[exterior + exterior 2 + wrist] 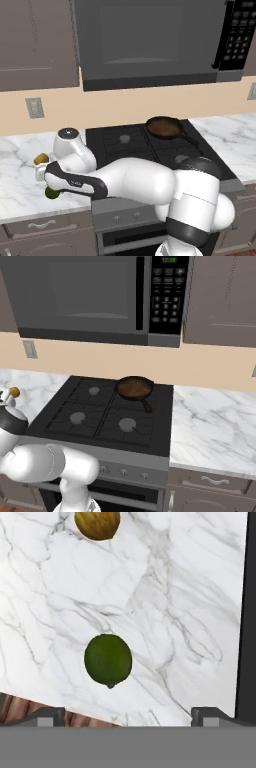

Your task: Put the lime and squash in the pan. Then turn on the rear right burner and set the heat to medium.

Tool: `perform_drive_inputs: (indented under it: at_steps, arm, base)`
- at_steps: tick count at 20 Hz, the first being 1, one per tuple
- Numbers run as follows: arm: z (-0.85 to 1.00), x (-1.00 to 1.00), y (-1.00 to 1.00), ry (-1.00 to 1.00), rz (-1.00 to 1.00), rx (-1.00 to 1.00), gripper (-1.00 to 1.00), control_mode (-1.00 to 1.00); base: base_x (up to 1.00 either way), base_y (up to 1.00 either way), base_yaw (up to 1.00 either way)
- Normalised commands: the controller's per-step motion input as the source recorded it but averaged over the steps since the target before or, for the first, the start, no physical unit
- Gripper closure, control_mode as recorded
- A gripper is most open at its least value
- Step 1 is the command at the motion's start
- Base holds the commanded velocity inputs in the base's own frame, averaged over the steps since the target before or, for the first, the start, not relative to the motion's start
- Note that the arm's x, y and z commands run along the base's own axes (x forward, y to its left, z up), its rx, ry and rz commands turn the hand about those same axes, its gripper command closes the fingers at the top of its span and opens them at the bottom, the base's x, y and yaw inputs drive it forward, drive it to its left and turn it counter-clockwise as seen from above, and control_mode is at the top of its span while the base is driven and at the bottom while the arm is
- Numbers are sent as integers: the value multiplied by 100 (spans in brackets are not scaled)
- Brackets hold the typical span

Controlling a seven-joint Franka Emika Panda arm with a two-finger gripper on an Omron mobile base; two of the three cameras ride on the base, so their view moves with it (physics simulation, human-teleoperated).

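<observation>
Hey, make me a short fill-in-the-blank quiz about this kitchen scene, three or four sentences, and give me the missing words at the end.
1. The pan sits on the rear ____ burner of the stove.
2. The lime and the squash both lie on the marble ____.
3. In the hand view, the fruit nearer the gripper is the ____.
4. Nothing lies inside the pan, so it is ____.

Missing words: right; counter; lime; empty
</observation>
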Motion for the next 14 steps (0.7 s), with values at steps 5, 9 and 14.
perform_drive_inputs:
  at_steps: [5,9,14]
  arm:
    - [0,20,16,1,0,0,-100,-100]
    - [-9,2,18,8,0,0,-100,-100]
    - [-27,0,7,4,0,0,-100,-100]
  base:
    - [0,0,0]
    - [0,0,0]
    - [0,0,0]
